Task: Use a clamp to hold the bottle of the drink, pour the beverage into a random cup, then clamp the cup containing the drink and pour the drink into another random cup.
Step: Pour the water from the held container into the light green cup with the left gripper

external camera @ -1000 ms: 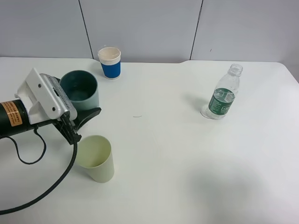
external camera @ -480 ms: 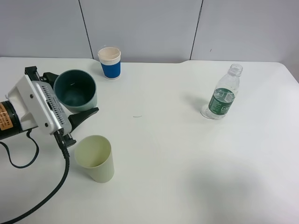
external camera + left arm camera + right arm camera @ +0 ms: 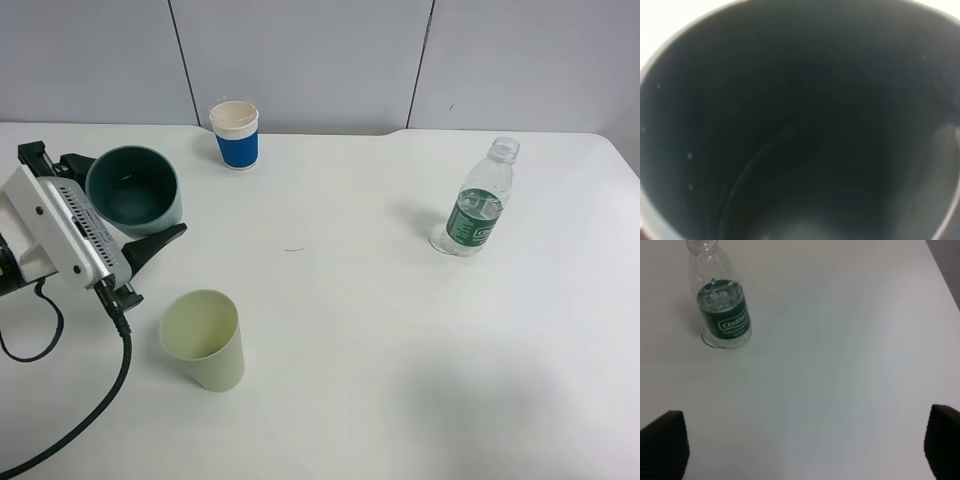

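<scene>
Left pincer (image 3: 125, 205) clenched on the plain teal plastic tumbler (image 3: 135, 185), held tilted at far left of the white bench (image 3: 350, 330). Pale yellow-green plastic tumbler (image 3: 205, 340) stands upright near it, apart. Teal tumbler's dark inside fills the left wrist view; liquid not discernible. Right pincer (image 3: 802, 445) released, holding nothing. Clear uncapped plastic bottle with green label (image 3: 475, 205) upright, far right.

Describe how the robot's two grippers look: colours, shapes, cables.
The left gripper has a white boxy housing with a grey ribbed panel, black fingers and a trailing black cable. Of the right gripper only two black fingertips show.
</scene>
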Robot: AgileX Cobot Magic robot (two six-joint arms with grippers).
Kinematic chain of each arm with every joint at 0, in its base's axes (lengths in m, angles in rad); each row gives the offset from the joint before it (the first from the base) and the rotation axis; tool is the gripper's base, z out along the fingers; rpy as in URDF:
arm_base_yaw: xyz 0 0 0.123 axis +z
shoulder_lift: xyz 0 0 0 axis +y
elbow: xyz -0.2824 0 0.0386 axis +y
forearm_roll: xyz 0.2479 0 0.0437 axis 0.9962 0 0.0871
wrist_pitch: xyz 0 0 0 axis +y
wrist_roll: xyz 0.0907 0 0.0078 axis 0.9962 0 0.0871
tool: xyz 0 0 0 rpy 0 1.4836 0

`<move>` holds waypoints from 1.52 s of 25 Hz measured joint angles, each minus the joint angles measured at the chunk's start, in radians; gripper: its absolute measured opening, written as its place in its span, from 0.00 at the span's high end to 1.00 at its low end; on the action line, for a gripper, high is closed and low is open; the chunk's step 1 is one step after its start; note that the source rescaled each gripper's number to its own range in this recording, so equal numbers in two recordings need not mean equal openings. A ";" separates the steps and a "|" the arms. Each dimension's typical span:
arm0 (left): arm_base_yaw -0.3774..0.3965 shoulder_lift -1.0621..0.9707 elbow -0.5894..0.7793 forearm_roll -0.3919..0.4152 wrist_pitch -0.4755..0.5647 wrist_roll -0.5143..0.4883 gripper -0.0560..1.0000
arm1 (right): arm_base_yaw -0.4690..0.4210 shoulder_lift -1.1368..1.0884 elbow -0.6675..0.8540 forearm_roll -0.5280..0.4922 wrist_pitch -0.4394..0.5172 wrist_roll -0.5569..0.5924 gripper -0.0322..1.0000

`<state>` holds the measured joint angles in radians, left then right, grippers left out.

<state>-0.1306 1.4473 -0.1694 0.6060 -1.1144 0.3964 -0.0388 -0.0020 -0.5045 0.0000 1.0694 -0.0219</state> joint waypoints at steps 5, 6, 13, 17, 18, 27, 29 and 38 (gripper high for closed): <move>0.038 0.000 0.000 0.043 -0.012 0.045 0.93 | 0.000 0.000 0.000 0.000 0.000 0.000 0.05; 0.040 0.000 0.000 0.056 -0.015 0.053 0.93 | 0.000 0.000 0.000 0.000 0.000 0.000 0.05; 0.040 -0.001 0.017 0.092 -0.038 0.084 0.93 | 0.000 0.000 0.000 0.000 0.000 0.000 0.05; 0.040 -0.001 0.048 0.090 -0.054 0.146 0.93 | 0.000 0.000 0.000 0.000 0.000 0.000 0.05; 0.040 -0.001 0.054 0.090 -0.056 0.167 0.93 | 0.000 0.000 0.000 0.000 0.000 0.000 0.05; 0.040 -0.001 0.077 0.084 -0.058 0.302 0.93 | 0.000 0.000 0.000 0.000 0.000 0.000 0.05; 0.040 -0.001 0.077 0.092 -0.058 0.314 0.93 | 0.000 0.000 0.000 0.000 0.000 0.000 0.05; 0.040 -0.001 0.077 0.129 -0.058 0.379 0.93 | 0.000 0.000 0.000 0.000 0.000 0.000 0.05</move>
<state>-0.0910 1.4462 -0.0920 0.7350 -1.1721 0.7753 -0.0388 -0.0020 -0.5045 0.0000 1.0694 -0.0219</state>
